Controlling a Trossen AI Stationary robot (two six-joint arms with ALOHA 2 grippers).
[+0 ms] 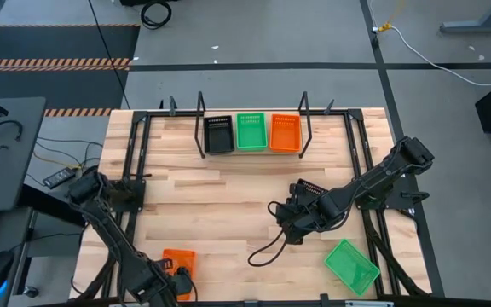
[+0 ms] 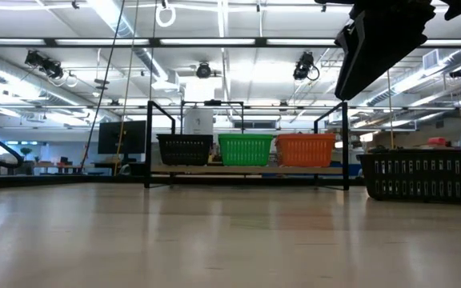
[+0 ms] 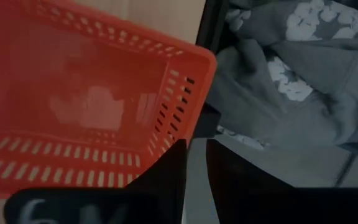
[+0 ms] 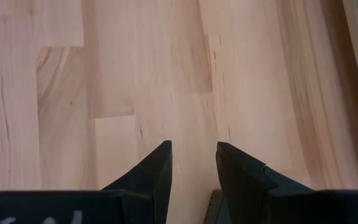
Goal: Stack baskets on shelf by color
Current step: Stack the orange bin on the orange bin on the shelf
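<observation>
Pale wood tabletop (image 1: 228,213) filled the high view, with the shelf (image 1: 252,154) at the upper centre of the frame. On it sat 3 baskets abreast: the black basket (image 1: 219,134) on the left, the green basket (image 1: 251,131) in the middle, the orange basket (image 1: 285,132) on the right, each with its long axis running up and down the frame, across the shelf's length.

At the bottom left of the frame the left gripper (image 1: 176,281) was at a loose orange basket (image 1: 178,261). In the left wrist view its narrowly set fingers (image 3: 166,174) straddled that basket's end wall, so I judged it not yet gripped by the rim. This basket lay with its long axis roughly up and down the frame, mouth upward.

The right gripper (image 1: 290,223) hovered over bare wood at centre right, its fingers (image 4: 157,165) part open and holding nothing (only boards showed between them). A loose green basket (image 1: 352,265) lay near the lower right, turned diagonally, long axis from upper left to lower right.

My reading: the second layer was starting, with the orange pick-up under way. The next move would call for gripping and lifting it, carrying it to the shelf's right end, and keeping its long axis matched to the basket below so it nests.
</observation>
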